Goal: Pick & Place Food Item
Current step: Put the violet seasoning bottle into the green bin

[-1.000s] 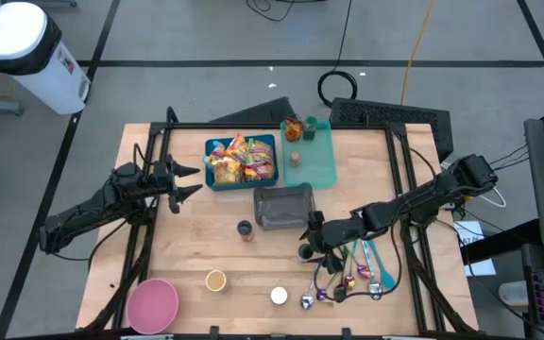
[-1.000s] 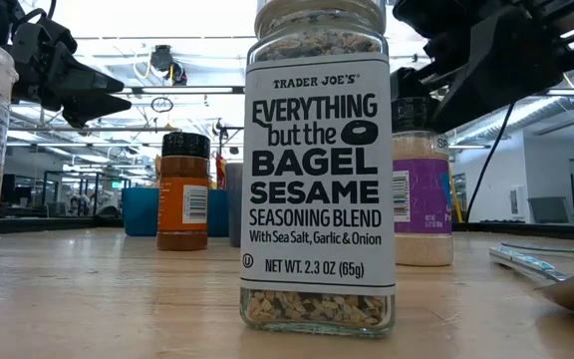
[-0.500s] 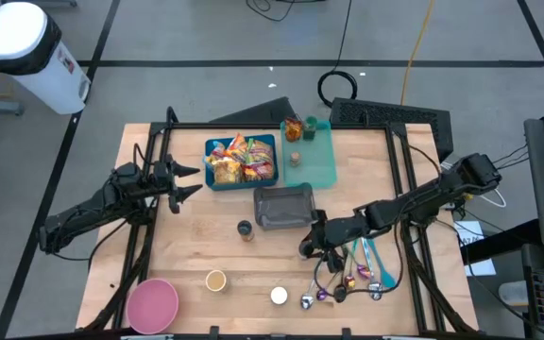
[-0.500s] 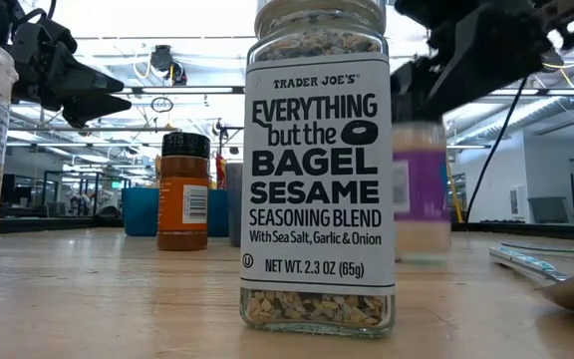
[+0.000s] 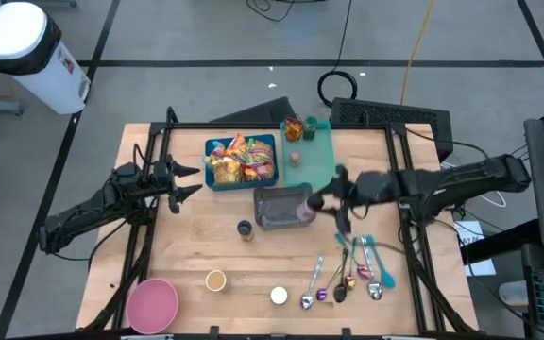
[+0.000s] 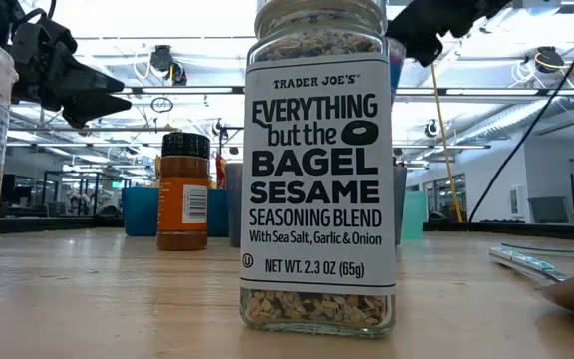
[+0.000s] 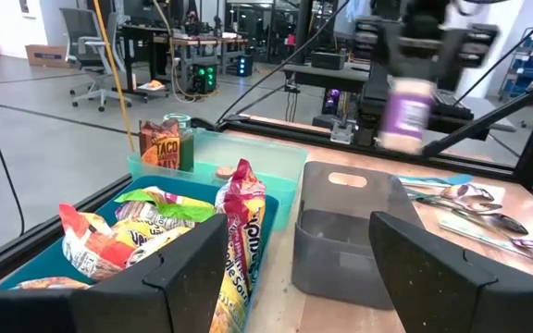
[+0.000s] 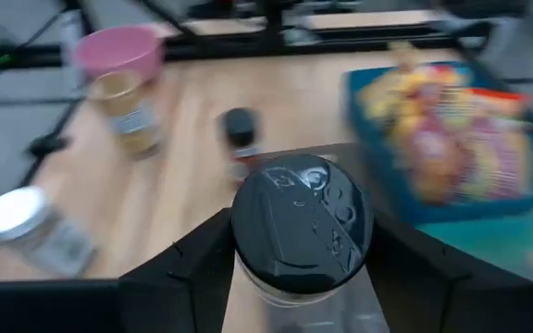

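My right gripper [image 5: 312,205] is shut on a spice jar [image 5: 302,212] with a purple label [image 7: 405,109] and a black lid [image 8: 301,220]. It holds the jar in the air over the right end of the grey bin [image 5: 277,208]. My left gripper [image 5: 189,179] waits open near the table's left side, level, pointing toward the blue bin of snack packets [image 5: 242,161]. In the left wrist view its fingers [image 7: 169,282] have nothing between them. My right gripper pinches the jar between its two fingers [image 8: 202,264], on opposite sides of the jar's neck [image 8: 248,277] just under the black lid. The fingers come from the table's right, slanting a little downward. The jar is tilted, lifted clear above the grey bin.
A teal tray [image 5: 321,162] with small jars stands behind the grey bin. Several spoons [image 5: 348,274] lie at the near right. A dark-lidded jar [image 5: 245,229], two more jars [image 5: 215,280] and a pink bowl [image 5: 152,304] stand toward the near edge. A bagel seasoning jar [image 6: 317,170] fills the low view.
My right gripper has taken hold of the purple-labelled jar where it stood by the spoons. It has lifted the jar clear of the table and carried it up and toward the far edge, over the grey bin's right end. The jar has tilted.
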You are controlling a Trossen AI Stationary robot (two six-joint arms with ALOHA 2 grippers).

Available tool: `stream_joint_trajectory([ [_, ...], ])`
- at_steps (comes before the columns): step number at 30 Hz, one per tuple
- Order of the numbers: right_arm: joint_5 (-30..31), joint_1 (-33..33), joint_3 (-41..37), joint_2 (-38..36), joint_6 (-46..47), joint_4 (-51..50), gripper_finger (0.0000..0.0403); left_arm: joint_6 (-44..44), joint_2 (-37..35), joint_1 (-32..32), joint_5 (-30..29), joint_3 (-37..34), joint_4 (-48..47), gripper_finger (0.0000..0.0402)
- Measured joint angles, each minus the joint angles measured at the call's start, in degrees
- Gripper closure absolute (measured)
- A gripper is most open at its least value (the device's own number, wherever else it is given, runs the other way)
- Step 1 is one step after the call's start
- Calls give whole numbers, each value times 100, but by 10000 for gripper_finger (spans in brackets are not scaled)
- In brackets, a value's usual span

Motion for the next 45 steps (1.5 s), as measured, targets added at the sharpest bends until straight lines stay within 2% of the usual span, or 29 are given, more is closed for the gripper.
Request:
stream_joint_trajectory([
  [4, -4, -862, 0, -202, -150, -225, 209, 0, 0, -2, 0, 0, 0, 131],
  [9, -6, -2079, 0, -28, -328, -166, 209, 0, 0, 0, 0, -2, -7, 131],
  [15, -8, -3448, 0, 683, -550, 143, 209, 0, 0, 0, -1, 0, -7, 131],
  [20, -38, -4221, 0, 1514, -593, 758, 209, 0, 0, -2, 0, 0, -7, 131],
  [30, -176, -4724, 0, 2747, -639, 1660, 209, 0, 0, -2, -1, 0, 4, 131],
  [37, -141, -4723, 2, 2872, -809, 1775, 207, 0, 0, -2, -2, -1, -4, 131],
  [45, -144, -4722, 2, 2877, -1002, 1785, 125, 0, 0, -1, -1, 0, -4, 131],
])
